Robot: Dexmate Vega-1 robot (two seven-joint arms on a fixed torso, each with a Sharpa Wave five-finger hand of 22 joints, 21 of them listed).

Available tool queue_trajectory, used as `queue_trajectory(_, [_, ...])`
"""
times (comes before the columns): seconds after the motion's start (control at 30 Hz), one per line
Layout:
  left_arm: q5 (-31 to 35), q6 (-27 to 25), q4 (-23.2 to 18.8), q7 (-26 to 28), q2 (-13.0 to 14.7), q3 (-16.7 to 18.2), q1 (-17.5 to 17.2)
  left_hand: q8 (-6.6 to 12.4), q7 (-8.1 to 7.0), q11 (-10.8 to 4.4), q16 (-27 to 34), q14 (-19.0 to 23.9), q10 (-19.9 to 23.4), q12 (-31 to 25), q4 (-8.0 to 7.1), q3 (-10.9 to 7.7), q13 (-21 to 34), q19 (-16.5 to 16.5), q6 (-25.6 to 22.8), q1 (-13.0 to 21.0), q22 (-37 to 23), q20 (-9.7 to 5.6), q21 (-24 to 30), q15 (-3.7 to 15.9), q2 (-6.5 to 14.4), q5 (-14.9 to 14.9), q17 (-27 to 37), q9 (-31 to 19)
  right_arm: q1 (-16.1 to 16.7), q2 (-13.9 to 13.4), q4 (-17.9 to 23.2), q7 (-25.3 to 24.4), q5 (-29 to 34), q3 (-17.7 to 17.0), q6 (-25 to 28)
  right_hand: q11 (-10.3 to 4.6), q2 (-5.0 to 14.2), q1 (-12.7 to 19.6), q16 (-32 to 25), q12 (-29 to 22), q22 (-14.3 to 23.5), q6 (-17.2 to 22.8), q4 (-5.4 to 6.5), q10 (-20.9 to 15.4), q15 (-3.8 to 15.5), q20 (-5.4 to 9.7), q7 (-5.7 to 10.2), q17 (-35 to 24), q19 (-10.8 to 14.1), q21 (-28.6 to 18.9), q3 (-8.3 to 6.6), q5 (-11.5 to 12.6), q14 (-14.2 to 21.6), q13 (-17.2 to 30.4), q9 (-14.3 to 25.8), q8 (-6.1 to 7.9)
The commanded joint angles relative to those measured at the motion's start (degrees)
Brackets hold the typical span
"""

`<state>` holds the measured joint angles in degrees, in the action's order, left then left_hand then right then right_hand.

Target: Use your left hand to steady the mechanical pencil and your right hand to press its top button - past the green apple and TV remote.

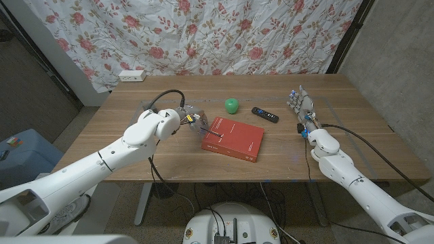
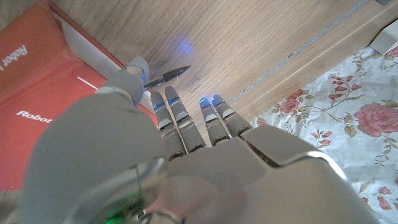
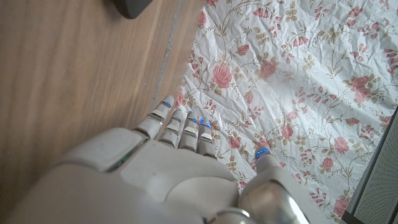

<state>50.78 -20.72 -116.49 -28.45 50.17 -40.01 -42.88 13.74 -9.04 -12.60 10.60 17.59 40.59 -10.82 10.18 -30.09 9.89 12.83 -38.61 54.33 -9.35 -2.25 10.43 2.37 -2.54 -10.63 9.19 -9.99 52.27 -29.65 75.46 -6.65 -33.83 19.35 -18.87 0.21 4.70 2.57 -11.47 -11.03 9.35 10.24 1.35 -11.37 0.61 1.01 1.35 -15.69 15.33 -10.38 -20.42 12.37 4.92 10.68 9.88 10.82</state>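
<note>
The dark mechanical pencil (image 2: pixel 168 76) shows over the wood beside the red book (image 1: pixel 234 138), and as a thin dark line (image 1: pixel 201 126) in the head view. My left hand (image 1: pixel 188 115) reaches over it with fingers stretched out. The pencil's rear end runs in between the thumb (image 2: pixel 137 67) and the nearest finger; whether they pinch it is hidden. My right hand (image 1: pixel 302 108) waits far off at the table's right side, fingers extended and apart, holding nothing. The green apple (image 1: pixel 232 104) and the black TV remote (image 1: pixel 265 114) lie behind the book.
The red book (image 2: pixel 37 93) lies right next to the pencil. A white power strip (image 1: pixel 131 75) sits at the table's back left edge. A flowered cloth (image 1: pixel 224 34) hangs behind the table. The remote's end (image 3: pixel 130 6) lies to the left of my right hand.
</note>
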Motion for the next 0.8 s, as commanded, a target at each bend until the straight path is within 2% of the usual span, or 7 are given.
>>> queue_trajectory(0.03, [-1.1,0.4,0.5,1.7,0.2,0.2,-0.4,0.24,0.09,-0.03,0.1,1.0,1.7,-0.4,-0.01,0.44,0.0,1.1,-1.9,1.4,-0.2,-7.74,0.5,8.55,0.2,-0.2,0.2,-0.2,-0.1,0.3,0.0,-0.5,0.3,0.2,-0.1,0.04,0.28,-0.7,-0.3,-0.3,0.2,0.6,0.3,-0.7,-0.15,-0.23,-0.04,0.0,0.2,-0.4,-0.06,0.3,0.2,0.1,0.1,0.37])
queue_trajectory(0.3, [-1.2,-0.2,0.7,3.0,-0.1,0.1,-0.8,0.51,0.84,-0.01,0.0,2.4,4.8,-0.6,-0.04,1.06,0.0,2.2,-5.2,3.0,-0.2,-8.11,0.7,8.96,0.9,-0.1,0.2,-0.2,0.1,0.7,-0.1,-0.9,0.5,0.2,-0.5,0.06,0.26,-0.7,-0.4,-0.4,0.2,1.1,0.36,-0.9,-0.18,-0.36,0.02,0.2,0.4,-0.4,-0.07,0.3,0.4,0.1,0.1,0.43])
queue_trajectory(0.7, [0.3,-0.6,1.2,5.4,-0.4,-0.6,-1.2,0.39,1.2,-0.04,0.0,4.6,8.7,-0.7,-0.06,2.19,0.0,4.7,-9.0,4.9,-0.1,-7.97,0.9,9.36,1.4,0.0,0.3,-0.3,0.1,0.7,-0.2,-1.2,0.9,0.2,-0.8,0.0,0.29,-0.8,-0.5,-0.4,0.2,1.8,0.46,-1.2,-0.09,-0.39,0.14,0.3,0.5,-0.4,-0.1,0.3,0.6,0.1,0.1,0.58])
queue_trajectory(0.8, [0.4,0.2,1.6,6.0,-0.4,-0.8,-1.0,0.43,1.19,-0.11,0.0,5.4,9.7,-0.5,-0.04,2.59,0.0,6.1,-10.7,5.6,-0.1,-7.32,1.1,9.62,1.7,0.0,0.3,-0.3,0.1,0.8,-0.2,-1.1,0.7,0.2,-0.9,-0.02,0.29,-0.8,-0.5,-0.4,0.2,2.0,0.49,-1.2,-0.15,-0.38,0.09,0.4,0.6,-0.4,-0.1,0.3,0.7,0.1,0.1,0.57])
